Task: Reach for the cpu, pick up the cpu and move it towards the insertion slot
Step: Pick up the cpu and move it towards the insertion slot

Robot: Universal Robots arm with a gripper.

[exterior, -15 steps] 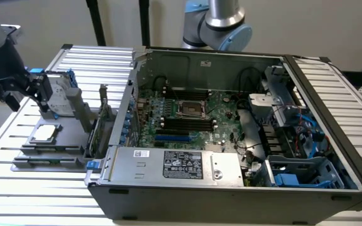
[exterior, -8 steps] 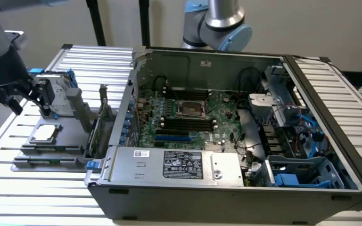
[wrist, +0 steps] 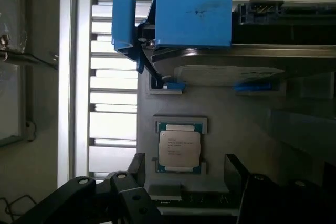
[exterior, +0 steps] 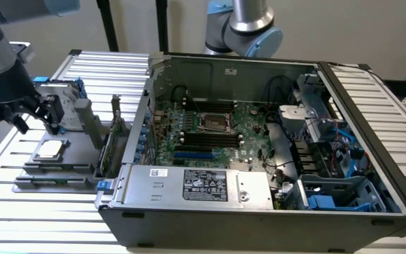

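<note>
The cpu (exterior: 50,150) (wrist: 179,148), a small silver square chip with a pale rim, lies flat in a recess of the grey holder tray (exterior: 76,159) at the exterior view's left. My gripper (exterior: 37,128) (wrist: 184,162) hangs open a little above it. Its two dark fingers (wrist: 137,169) stand apart on either side of the chip, touching nothing. The insertion slot (exterior: 213,123), a shiny square frame with a dark centre, sits on the green motherboard (exterior: 249,143) inside the open computer case, well away toward the exterior view's right.
A silver hard drive in a blue frame (exterior: 58,92) (wrist: 194,19) stands just beyond the cpu on the same tray. Upright cards (exterior: 114,132) stand between the tray and the case wall. A second arm (exterior: 245,26) hangs behind the case. The power supply (exterior: 203,185) lies at the case front.
</note>
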